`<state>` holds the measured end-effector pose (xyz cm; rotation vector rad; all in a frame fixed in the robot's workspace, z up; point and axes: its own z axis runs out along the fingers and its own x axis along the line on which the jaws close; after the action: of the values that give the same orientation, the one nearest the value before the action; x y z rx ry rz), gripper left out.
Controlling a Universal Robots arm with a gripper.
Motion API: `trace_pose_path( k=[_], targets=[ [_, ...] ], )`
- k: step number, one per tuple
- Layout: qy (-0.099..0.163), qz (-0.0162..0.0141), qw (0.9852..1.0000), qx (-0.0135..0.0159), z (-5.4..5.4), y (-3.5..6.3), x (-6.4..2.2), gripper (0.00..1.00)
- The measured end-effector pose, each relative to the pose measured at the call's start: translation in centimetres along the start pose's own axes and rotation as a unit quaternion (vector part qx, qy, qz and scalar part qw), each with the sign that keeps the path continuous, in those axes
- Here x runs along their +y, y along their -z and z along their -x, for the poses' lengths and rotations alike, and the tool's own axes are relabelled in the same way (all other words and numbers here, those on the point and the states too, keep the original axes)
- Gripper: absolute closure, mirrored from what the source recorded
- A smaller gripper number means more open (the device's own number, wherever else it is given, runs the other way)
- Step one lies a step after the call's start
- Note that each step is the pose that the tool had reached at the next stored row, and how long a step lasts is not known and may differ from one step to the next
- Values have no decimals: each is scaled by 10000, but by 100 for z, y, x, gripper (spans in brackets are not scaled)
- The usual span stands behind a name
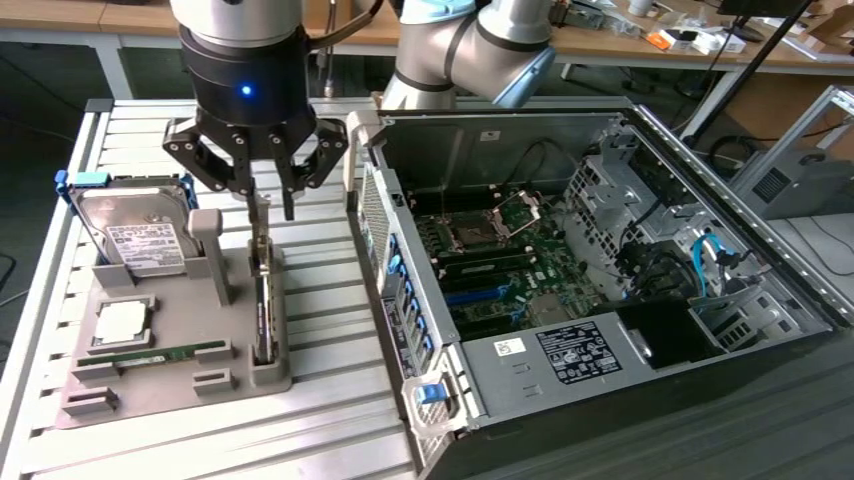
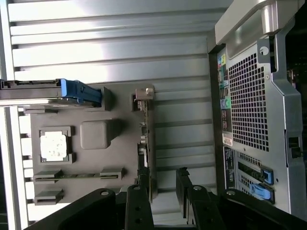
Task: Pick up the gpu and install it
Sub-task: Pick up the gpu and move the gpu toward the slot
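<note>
- My end effector point(image 1: 271, 205) hangs partly open with nothing in it, right above the gpu point(image 1: 264, 300).
- The gpu stands on edge in the gray holder point(image 1: 174, 385) on the table point(image 1: 334, 430), left of centre in the exterior view, beside the open PC case point(image 1: 601, 250).
- Tip, imo: straddle the thin top edge squarely, drop straight, and pinch the board evenly so it lifts out without twisting.

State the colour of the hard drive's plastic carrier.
The carrier is blue, clearest in the wrist view.

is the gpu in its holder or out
In: the thin dark circuit card stands on edge, slotted in the grey plastic tray, open gripper above.
</note>
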<state>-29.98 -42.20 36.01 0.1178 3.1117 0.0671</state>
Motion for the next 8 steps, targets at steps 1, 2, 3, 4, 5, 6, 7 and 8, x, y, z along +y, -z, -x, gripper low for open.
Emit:
trace_pose_path(
  k=[1, 2, 3, 4, 5, 6, 7, 8],
  targets=[
    [0, 0, 10000, 0, -5, -4, -2, 64],
    [0, 0, 10000, 0, -11, -10, -4, 64],
    [0, 0, 10000, 0, -16, -14, -6, 64],
    [0, 0, 10000, 0, -20, -19, -8, 64],
    [0, 0, 10000, 0, -22, -24, -9, 64],
    [0, 0, 10000, 0, -25, -28, -9, 64],
    [0, 0, 10000, 0, -27, -33, -10, 64],
    [0, 0, 10000, 0, -30, -41, -11, 64]
  ],
)
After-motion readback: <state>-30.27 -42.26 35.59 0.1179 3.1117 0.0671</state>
